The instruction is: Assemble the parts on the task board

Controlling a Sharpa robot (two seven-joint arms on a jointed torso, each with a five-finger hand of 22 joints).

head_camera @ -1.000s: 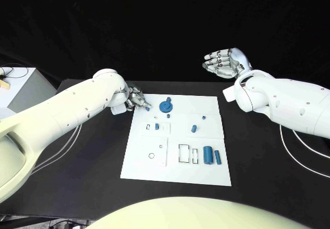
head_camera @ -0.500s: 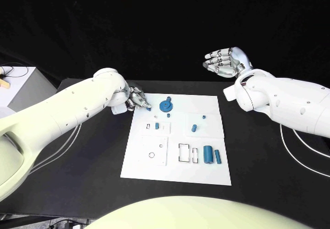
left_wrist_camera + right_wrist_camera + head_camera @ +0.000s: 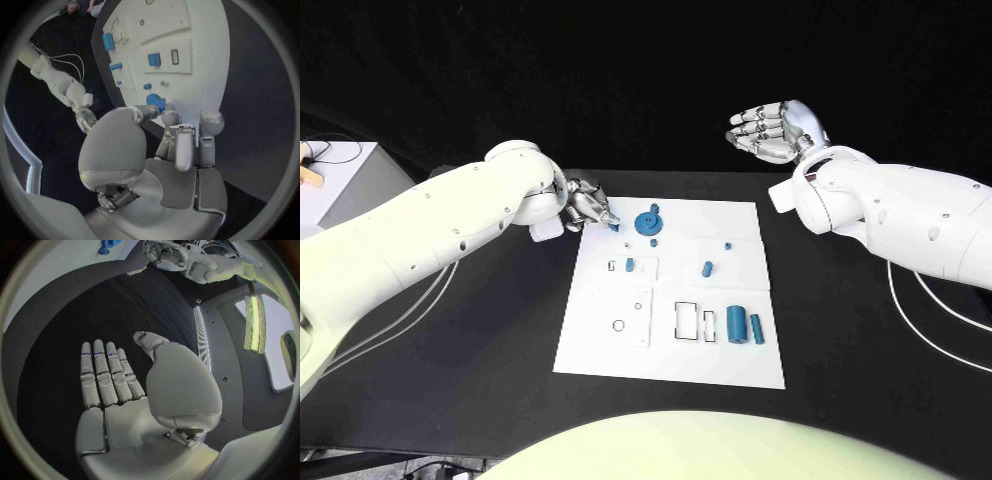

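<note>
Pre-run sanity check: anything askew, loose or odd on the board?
Nothing stands out. The task board lies flat on the black table, and the blue parts sit on it. The left robot hand is at its far corner; the right robot hand is raised, holding nothing.

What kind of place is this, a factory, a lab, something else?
Most likely a robotics test lab. Two white arms with silver hands, left hand and right hand, work over a black table holding a white task board with small blue parts.
</note>
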